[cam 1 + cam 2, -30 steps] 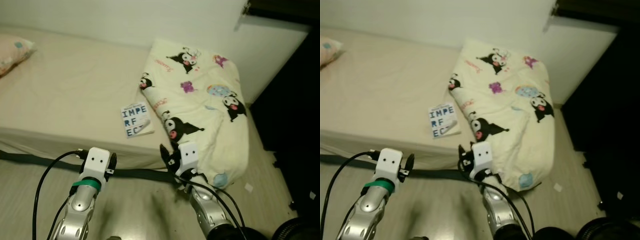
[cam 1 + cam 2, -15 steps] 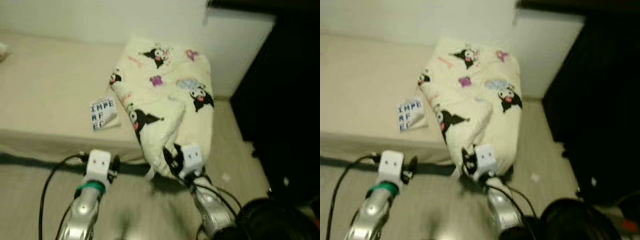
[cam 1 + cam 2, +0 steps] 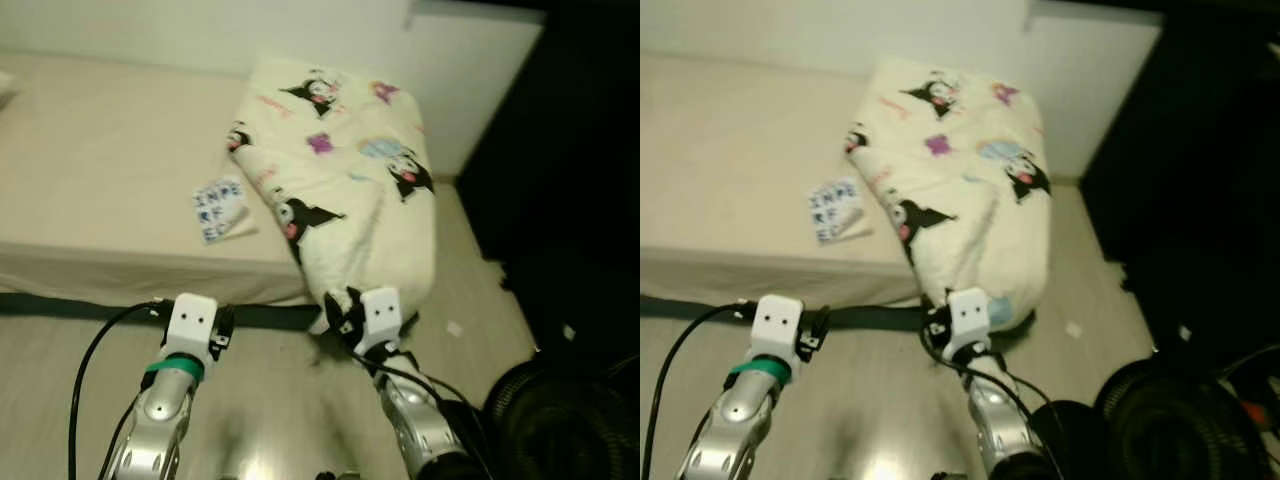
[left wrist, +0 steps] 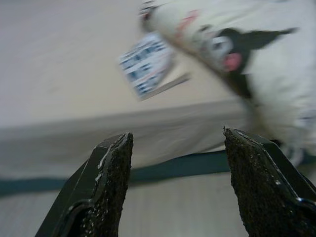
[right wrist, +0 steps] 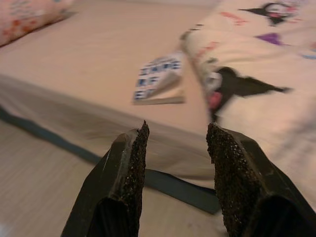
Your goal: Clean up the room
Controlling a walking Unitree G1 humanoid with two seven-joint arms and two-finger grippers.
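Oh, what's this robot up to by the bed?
It stands on the floor facing a low bed, both arms held out in front and holding nothing. The left gripper and right gripper are both open. On the mattress lies a small book, and beside it a cartoon-print blanket droops over the bed's edge toward the floor. Nothing has been picked up yet.

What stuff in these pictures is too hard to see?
- Book on the bed: its cover letters are blurred in the left eye view, so the title cannot be read.
- Dark area on the robot's right: too shadowy to tell what stands there.
- Round black thing: cut off by the picture's bottom edge.
- Cartoon-print blanket: its lower end is hidden behind the right gripper.
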